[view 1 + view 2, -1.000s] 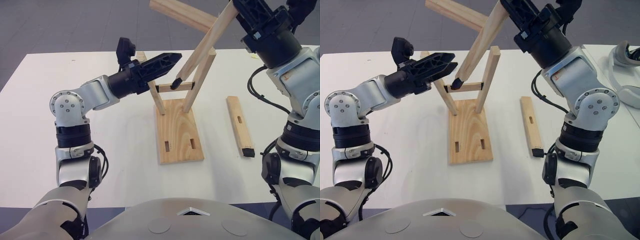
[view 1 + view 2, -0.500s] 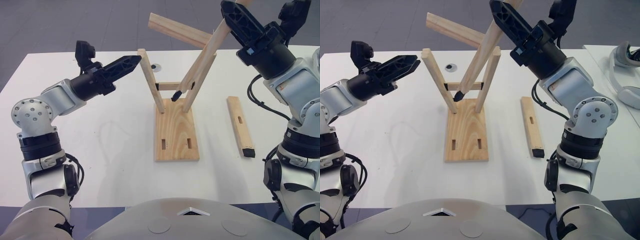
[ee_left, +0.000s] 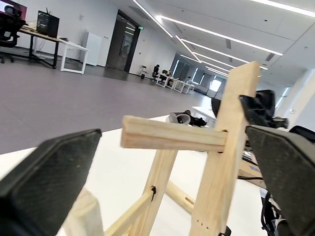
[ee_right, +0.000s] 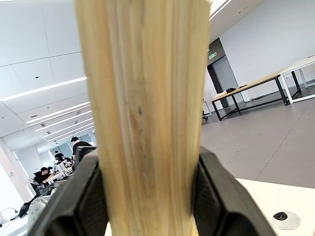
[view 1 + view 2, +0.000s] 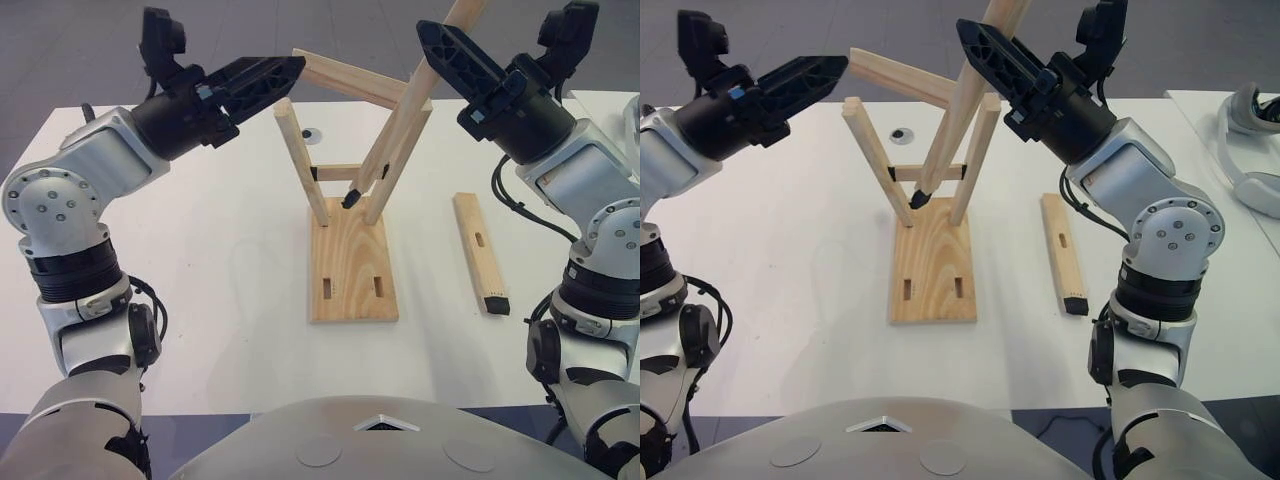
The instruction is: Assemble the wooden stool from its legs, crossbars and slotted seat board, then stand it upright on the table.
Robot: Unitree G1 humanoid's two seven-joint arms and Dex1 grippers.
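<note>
The slotted seat board (image 5: 352,268) lies flat on the table. Two legs (image 5: 298,158) joined by a crossbar (image 5: 336,172) stand in its far end. My right gripper (image 5: 441,52) is shut on a second leg (image 4: 147,113) held aslant above the board. That leg's black tip (image 5: 350,199) hangs just in front of the standing crossbar. A crossbar (image 3: 172,138) sticks out sideways from the held leg (image 3: 231,147). My left gripper (image 5: 283,72) is open beside that crossbar's free end, which lies ahead between its fingers (image 3: 44,182). A loose leg (image 5: 480,252) lies to the board's right.
A small round grey fitting (image 5: 313,134) sits in the tabletop behind the standing legs. A white and grey device (image 5: 1255,112) rests on the neighbouring table at the far right. Bare table surface (image 5: 220,250) lies to the board's left.
My left gripper has drawn away from the standing legs and risen to the free end of the held crossbar. My right arm has tilted, and the held leg now stands steeper.
</note>
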